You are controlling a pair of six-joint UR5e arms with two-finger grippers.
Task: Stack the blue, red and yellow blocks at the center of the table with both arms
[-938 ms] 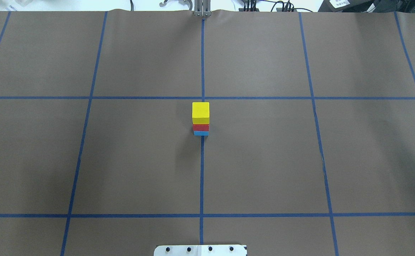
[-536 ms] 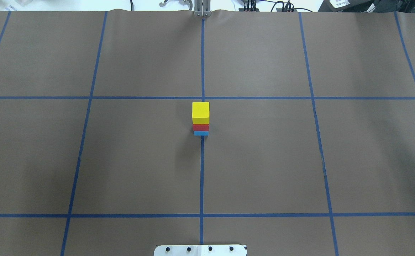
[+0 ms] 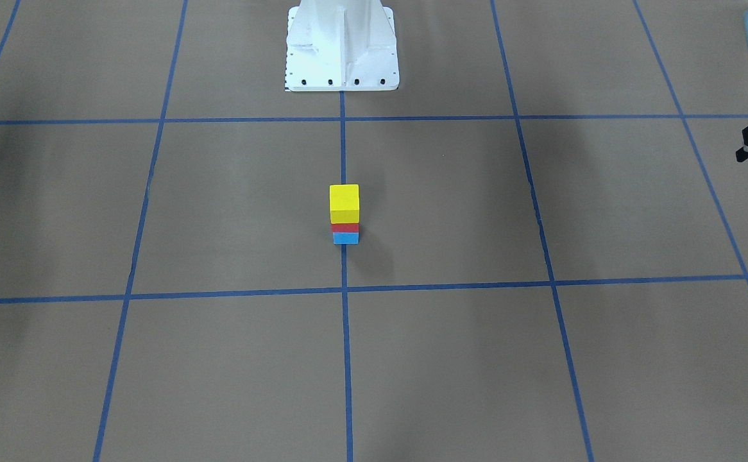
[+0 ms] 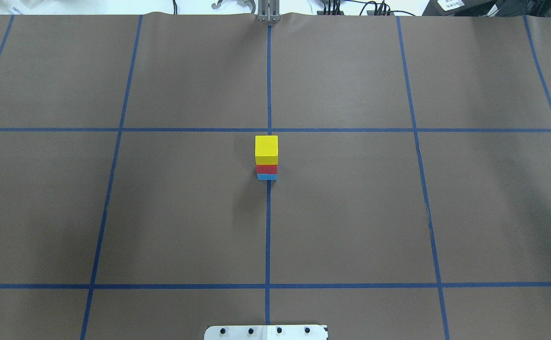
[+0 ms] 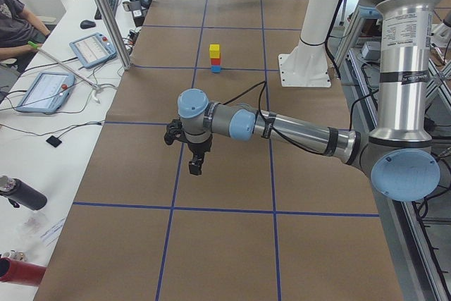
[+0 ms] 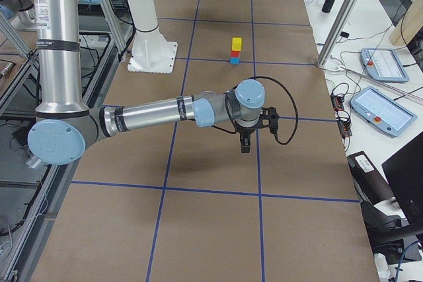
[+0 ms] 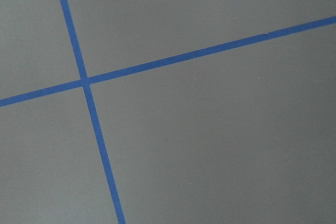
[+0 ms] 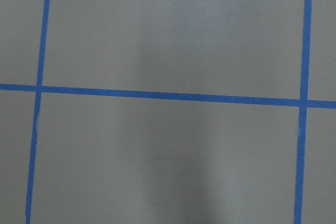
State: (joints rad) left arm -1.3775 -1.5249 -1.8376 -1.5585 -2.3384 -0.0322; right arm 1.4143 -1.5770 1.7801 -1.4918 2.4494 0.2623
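**Asker:** What is on the table, from your left to your right?

**Robot:** Toward the left edge, my left gripper (image 5: 196, 166) hangs over bare brown paper, carrying nothing. It is black and small in the side view, so I cannot tell how far apart its fingers stand. Its wrist camera shows only paper and two crossing blue tape lines (image 7: 84, 82).

Midway between the left and right edges of the brown paper-covered table (image 4: 162, 212) stands the stack. The blue cube-shaped block (image 4: 266, 177) is at the bottom, the red cube-shaped block (image 4: 266, 169) sits on it, and the yellow cube-shaped block (image 4: 266, 147) is on top. Their sides line up squarely. The stack sits on the central tape line, which I judge marks the centre the task asks for.

Toward the right edge, my right gripper (image 6: 244, 144) also hangs over bare paper with nothing in it. I cannot tell how wide it is either.

**Asker:** Why are both grippers so far out?

**Robot:** I judge the stacking is done, and staying well apart from the tower keeps me from knocking it.

**Asker:** Any writing or brand names?

**Robot:** None I can read. The blocks are plain, my white metal pedestal (image 3: 342, 45) is unmarked, and the grey tablet screens (image 5: 42, 91) beyond the far edge are too small.
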